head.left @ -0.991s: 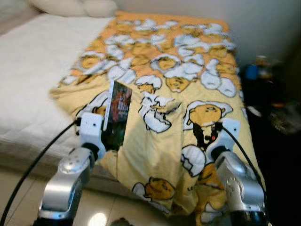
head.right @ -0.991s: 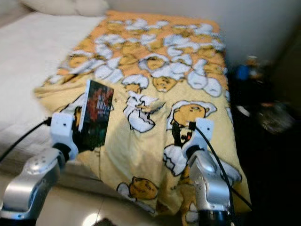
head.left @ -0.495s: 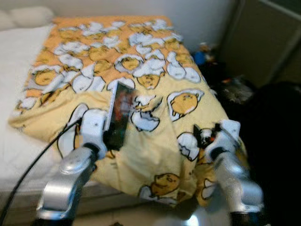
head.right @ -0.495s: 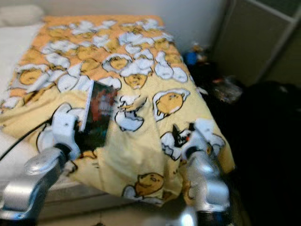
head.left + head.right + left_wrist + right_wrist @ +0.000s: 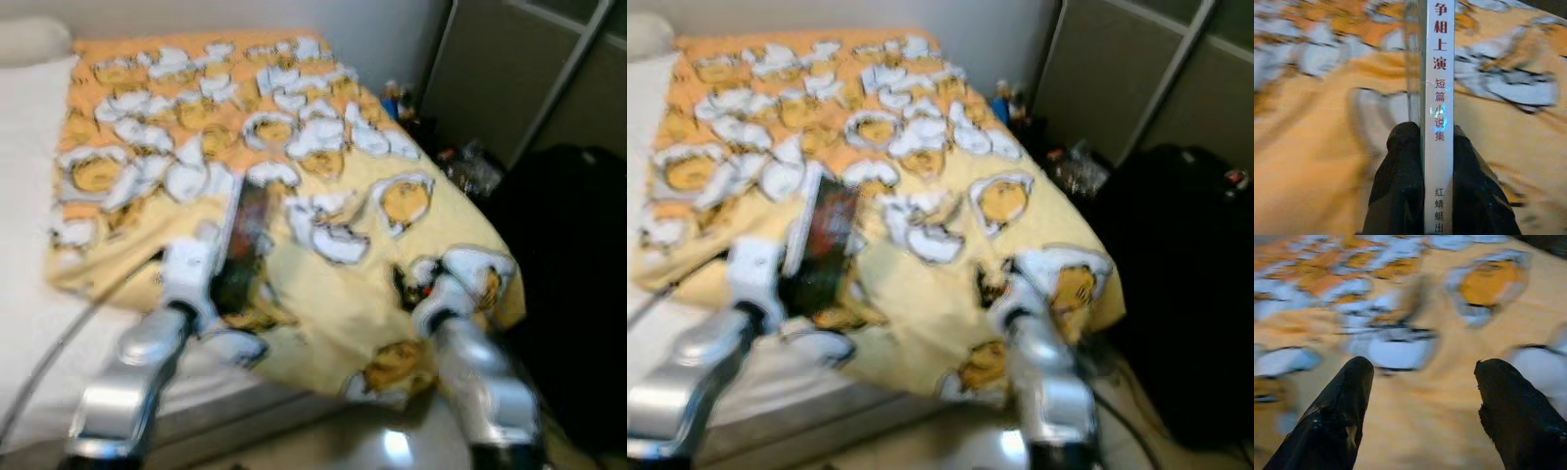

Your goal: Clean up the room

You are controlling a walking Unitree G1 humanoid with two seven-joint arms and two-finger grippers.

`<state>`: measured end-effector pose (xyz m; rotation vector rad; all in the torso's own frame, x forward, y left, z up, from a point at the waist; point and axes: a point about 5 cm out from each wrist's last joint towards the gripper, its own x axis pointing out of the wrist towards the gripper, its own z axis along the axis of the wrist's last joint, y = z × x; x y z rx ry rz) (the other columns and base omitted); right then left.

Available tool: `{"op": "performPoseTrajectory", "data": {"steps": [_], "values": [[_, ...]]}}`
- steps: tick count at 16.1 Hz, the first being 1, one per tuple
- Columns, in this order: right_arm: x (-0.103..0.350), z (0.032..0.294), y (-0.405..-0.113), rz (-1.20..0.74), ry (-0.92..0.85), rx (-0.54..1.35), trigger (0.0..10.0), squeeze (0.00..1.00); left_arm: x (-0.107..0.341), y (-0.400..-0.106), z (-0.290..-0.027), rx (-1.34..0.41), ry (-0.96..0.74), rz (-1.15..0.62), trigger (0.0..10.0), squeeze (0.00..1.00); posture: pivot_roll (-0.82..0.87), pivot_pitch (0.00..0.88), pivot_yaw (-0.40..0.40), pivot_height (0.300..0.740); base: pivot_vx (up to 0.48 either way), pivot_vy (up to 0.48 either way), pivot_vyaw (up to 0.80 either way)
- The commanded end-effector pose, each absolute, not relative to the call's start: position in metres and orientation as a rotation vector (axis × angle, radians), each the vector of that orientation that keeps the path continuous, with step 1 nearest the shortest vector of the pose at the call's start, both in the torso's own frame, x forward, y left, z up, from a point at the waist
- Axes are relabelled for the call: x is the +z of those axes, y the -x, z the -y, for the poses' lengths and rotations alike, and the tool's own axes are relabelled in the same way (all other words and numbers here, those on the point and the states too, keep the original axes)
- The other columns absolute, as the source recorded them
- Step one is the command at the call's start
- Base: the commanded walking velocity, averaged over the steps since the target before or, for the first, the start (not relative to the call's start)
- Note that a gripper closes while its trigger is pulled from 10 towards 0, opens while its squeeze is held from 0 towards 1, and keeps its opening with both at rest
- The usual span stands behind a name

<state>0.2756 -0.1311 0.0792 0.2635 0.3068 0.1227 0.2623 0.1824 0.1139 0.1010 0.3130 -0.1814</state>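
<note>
My left pincer (image 5: pixel 1436 147) is clamped on a book (image 5: pixel 245 250), fingers (image 5: pixel 1398 181) on either cover and the spine facing my wrist camera. Held upright on edge like that, it's carried above the blanket (image 5: pixel 323 196), not resting on it. I'd say it's gripped low near one end so most of it sticks out ahead, ready to set down wherever it belongs.

My right pincer (image 5: pixel 1422 382) is spread wide with nothing in it, hovering over the blanket near the bed's foot corner, probably kept free for the next stray item.

Views are blurred, so I'm likely turning mid-carry.

Further out, the yellow cartoon-print blanket covers the bed (image 5: pixel 29 147), its corner draped over the edge. Beyond it, on the right, small clutter (image 5: pixel 470 166) lies on the floor by a dark bag (image 5: pixel 568 245) and the wall. That likely needs tidying too.
</note>
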Motion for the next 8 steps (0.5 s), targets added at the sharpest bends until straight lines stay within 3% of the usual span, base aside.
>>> {"op": "performPoseTrajectory", "data": {"steps": [1,8], "values": [[0.0859,0.1409,-0.2793,-0.271,-0.216,0.110,10.0,0.00,0.1241,-0.2664,-0.1752,-0.194,-0.090,-0.263,10.0,0.00,-0.02,0.000,0.004,0.740,0.000,0.480,0.00],[0.0910,0.1422,-0.2820,-0.227,-0.118,0.118,10.0,0.00,0.1212,-0.2660,-0.1811,-0.177,-0.090,-0.272,10.0,0.00,-0.03,0.000,0.008,0.740,0.000,0.480,0.00]]}}
